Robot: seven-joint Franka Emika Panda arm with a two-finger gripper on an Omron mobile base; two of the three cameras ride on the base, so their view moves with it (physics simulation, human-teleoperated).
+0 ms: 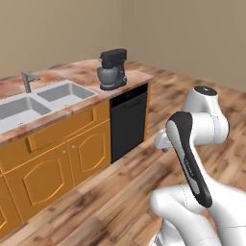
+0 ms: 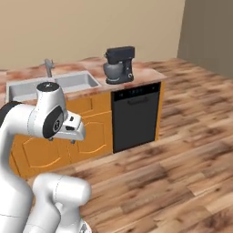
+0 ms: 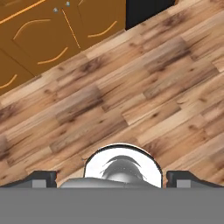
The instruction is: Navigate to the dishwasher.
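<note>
The dishwasher [image 1: 129, 122] is a flat black front under the right end of the counter, with a dark bar handle and small control marks along its top. In the right base view the dishwasher [image 2: 135, 119] stands ahead and slightly right of the arm. Its lower corner [image 3: 146, 9] shows at the top of the hand view. My gripper [image 3: 112, 178] points down at the wooden floor, open, its fingertips [image 3: 43, 177] far apart with nothing between them. It hangs well short of the dishwasher.
A dark stand mixer [image 1: 112, 69] sits on the counter above the dishwasher. A steel double sink [image 1: 33, 103] with a faucet [image 1: 28, 79] lies to the left. Orange cabinet doors [image 1: 89, 151] run left of the dishwasher. Wooden floor [image 2: 182, 168] stretches in front.
</note>
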